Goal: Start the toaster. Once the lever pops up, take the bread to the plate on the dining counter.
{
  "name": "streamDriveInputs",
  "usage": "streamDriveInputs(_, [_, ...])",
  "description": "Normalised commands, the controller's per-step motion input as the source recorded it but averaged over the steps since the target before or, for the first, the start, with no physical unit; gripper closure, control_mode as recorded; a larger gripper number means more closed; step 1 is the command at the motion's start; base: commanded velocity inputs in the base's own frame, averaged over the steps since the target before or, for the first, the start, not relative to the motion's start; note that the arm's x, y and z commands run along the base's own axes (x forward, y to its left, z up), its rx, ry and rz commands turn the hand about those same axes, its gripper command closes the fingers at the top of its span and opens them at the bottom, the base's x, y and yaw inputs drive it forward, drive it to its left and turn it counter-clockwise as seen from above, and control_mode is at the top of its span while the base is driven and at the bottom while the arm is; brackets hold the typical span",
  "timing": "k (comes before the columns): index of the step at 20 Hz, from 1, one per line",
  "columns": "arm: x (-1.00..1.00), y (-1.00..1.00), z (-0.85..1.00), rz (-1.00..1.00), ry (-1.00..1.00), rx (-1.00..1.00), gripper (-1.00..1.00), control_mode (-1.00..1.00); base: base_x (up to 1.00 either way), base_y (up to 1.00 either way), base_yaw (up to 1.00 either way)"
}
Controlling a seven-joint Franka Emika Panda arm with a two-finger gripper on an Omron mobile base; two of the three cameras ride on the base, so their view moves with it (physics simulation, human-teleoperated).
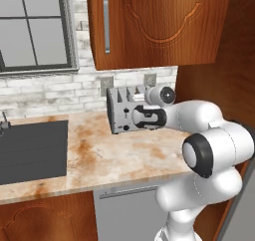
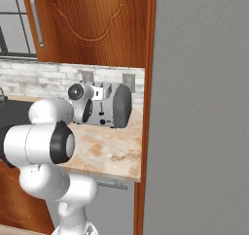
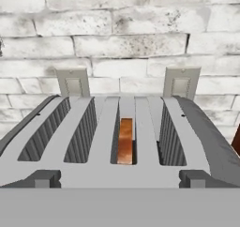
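**A:** Where does the toaster (image 1: 122,113) stand?

**B:** At the back of the marbled worktop (image 1: 114,158), close to the brick wall (image 3: 120,43) with two sockets (image 3: 181,83) behind it. The bread (image 3: 125,140) sits on edge in the third slot from the left as the hand view has it, its brown crust showing, sunk well below the slot's lip.

**A:** And which way does it lie from the gripper (image 3: 120,180)?

**B:** Straight ahead and just below. The hand is level with the toaster's top and right at its front face. The slots run away from the hand toward the wall, so the slice's long axis points along the line of approach. The levers are on the front, under the hand, and the hand view does not show them.

**A:** The fingers?

**B:** Spread wide, holding nothing; the two dark tips stand far apart at the bottom of the hand view.

**A:** So what does the next move turn on?

**B:** Probably dropping down the front face to catch a lever and press it.

**A:** Room to work?

**B:** Open worktop to the left, toward the dark sink (image 1: 32,150). To the right a wooden side panel (image 2: 146,108) stands near the toaster, and the cupboard (image 1: 159,26) hangs overhead, so a swing rightward or a high lift looks tight.
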Motion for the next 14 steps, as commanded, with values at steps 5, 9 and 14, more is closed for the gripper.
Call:
streamDriveInputs(5, [0.08, 0.0, 0.0, 0.0, 0.0, 0.0, -1.0, -1.0, 0.0, 0.0, 0.0])
streamDriveInputs(9, [0.05, 0.0, 0.0, 0.0, 0.0, 0.0, -1.0, -1.0, 0.0, 0.0, 0.0])
streamDriveInputs(14, [0.05, 0.0, 0.0, 0.0, 0.0, 0.0, -1.0, -1.0, 0.0, 0.0, 0.0])
